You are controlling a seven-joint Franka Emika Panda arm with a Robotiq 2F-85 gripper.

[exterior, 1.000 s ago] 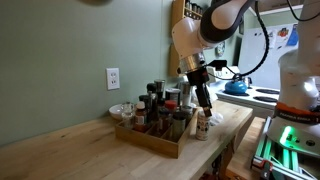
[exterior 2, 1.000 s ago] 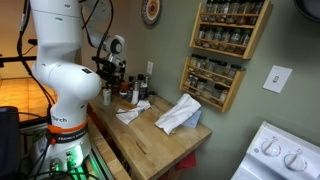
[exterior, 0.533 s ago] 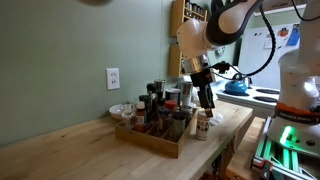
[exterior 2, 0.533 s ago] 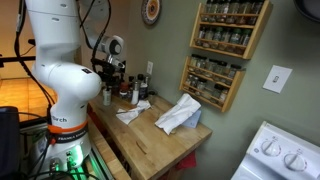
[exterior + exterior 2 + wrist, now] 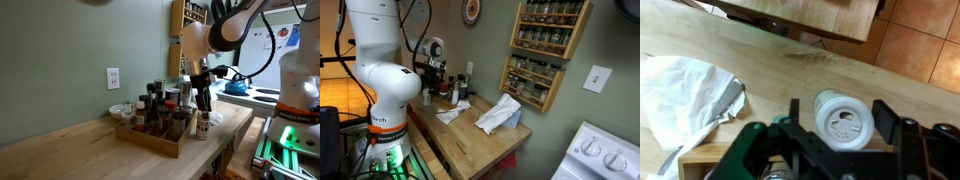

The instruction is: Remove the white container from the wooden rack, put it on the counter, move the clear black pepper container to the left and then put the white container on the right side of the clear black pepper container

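**Beside the rack's end: fingers spread over the white bottle**

Just past the end of the low light-wood rack point(image 5: 148, 138), the white Franka arm point(image 5: 200, 40) bends down from above. Its black Robotiq gripper point(image 5: 204, 106) points straight down at the long butcher-block counter point(image 5: 60, 150). The small whitish cylindrical spice container point(image 5: 203, 126) stands upright on the counter, outside the rack and just beside it, under the gripper. In the wrist view the fingers point(image 5: 883, 120) are spread to either side of the container's round cap point(image 5: 844, 120), not pinching it. Dark-capped spice bottles point(image 5: 155, 105) crowd the rack; their labels are too small to read.
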